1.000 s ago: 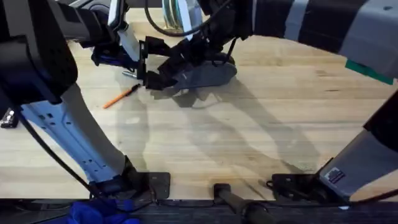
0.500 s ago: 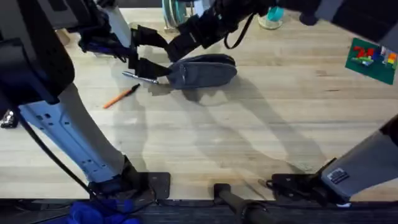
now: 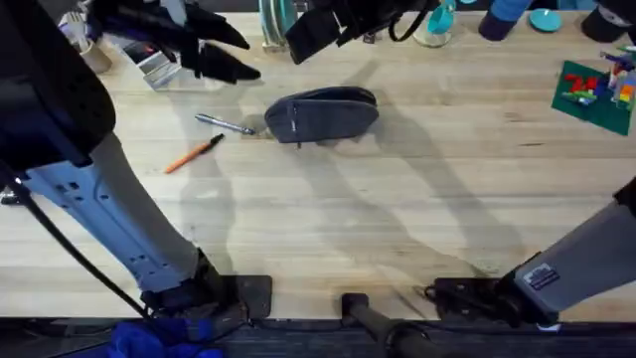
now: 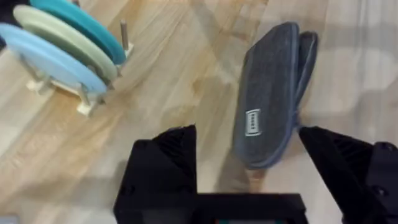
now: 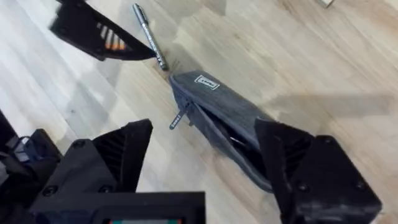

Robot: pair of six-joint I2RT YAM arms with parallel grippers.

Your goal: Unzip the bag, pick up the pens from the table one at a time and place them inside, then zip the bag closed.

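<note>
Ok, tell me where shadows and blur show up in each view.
Overhead: soft arm shadows cross the table near the bag; the arms near the lens look large, dark and smeared. Left wrist: the bag is slightly soft, and the left gripper is blurred at close range. Right wrist: the silver pen is fairly crisp, with a shadow beside the bag.

We count one blue-grey pencil pouch and two pens: one orange, one silvery. We see three discs in a rack.
</note>
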